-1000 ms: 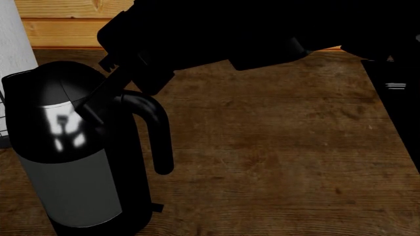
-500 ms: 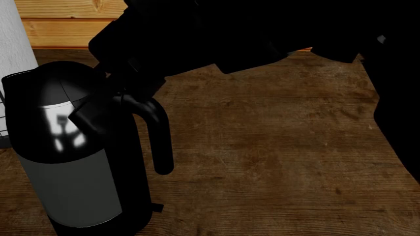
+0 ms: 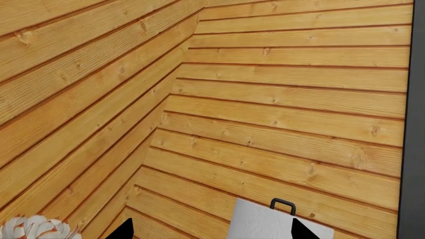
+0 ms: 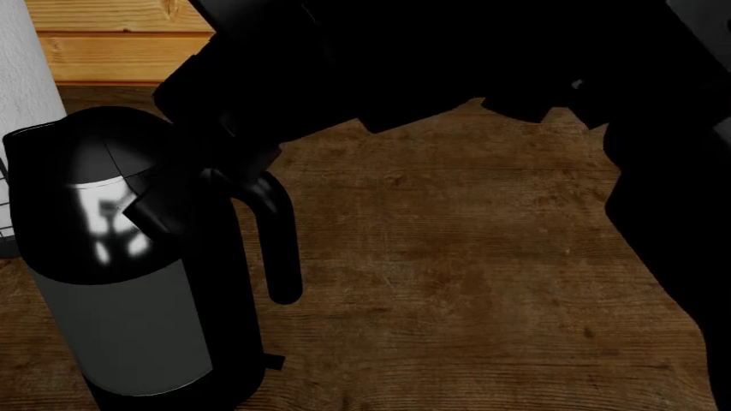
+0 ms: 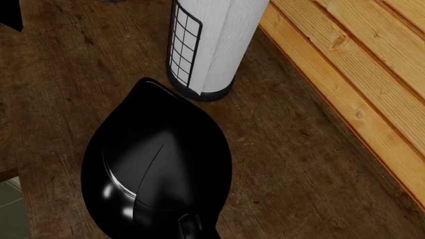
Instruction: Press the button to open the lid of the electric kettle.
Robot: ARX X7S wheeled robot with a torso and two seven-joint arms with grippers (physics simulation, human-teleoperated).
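Observation:
The electric kettle (image 4: 126, 317) stands at the left of the head view, with a grey middle band and a black loop handle (image 4: 277, 244). Its glossy black lid (image 4: 98, 145) sits down on the body. My right gripper (image 4: 157, 208) is shut and its tip rests where the handle meets the lid, hiding the button there. The right wrist view looks down on the lid (image 5: 159, 164) and a small black tab, the button (image 5: 190, 225), right at the gripper's tip (image 5: 204, 235). My left gripper (image 3: 210, 231) is open and empty, facing a wooden wall.
A white paper roll (image 5: 216, 40) in a black wire holder stands just behind the kettle, near the plank wall (image 5: 345, 64). It also shows in the left wrist view (image 3: 265, 224) and at the head view's left edge (image 4: 23, 68). The wooden table (image 4: 457, 282) extends to the right.
My right arm has come lower and further left over the kettle. Its tip has dropped from above the handle onto the handle's top. The lid has not moved.

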